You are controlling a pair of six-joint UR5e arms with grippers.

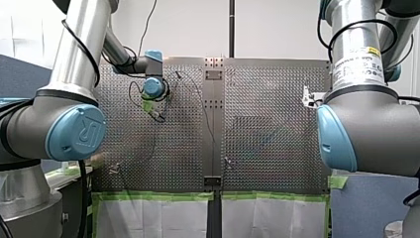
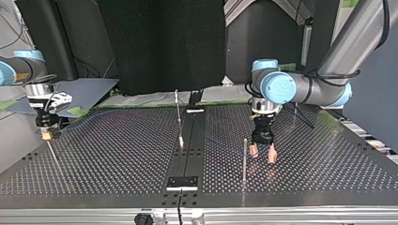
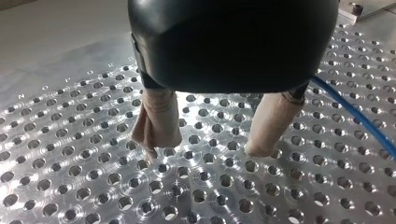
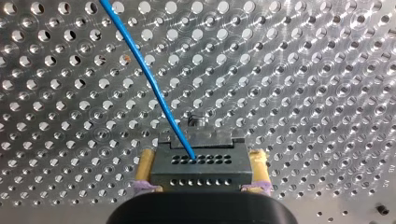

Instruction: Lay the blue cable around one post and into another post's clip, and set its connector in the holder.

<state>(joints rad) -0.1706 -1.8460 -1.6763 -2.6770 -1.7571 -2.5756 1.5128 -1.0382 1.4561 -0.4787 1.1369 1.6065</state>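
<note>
Pads (image 4: 145, 164) of our right end effector (image 4: 201, 157) are clamped on the dark connector (image 4: 201, 170) from both sides, a grip that, we judge, holds it square for setting down. The blue cable (image 4: 144, 70) leaves the connector's top face and runs away over the perforated worktop (image 4: 303, 70). Our left end effector (image 3: 208, 148) hangs low over the worktop with its beige fingers (image 3: 156, 123) apart and nothing between them. The cable passes just beside one finger, so it is probably placed to take the cable for routing. The wrist views show grip and cable plainly. Only the top view shows where each stands: the right one near the worktop's edge at that view's left, the left one across the dark middle strip (image 2: 192, 140), just beside a thin upright post (image 2: 244, 157). There the cable is only a faint line.
</note>
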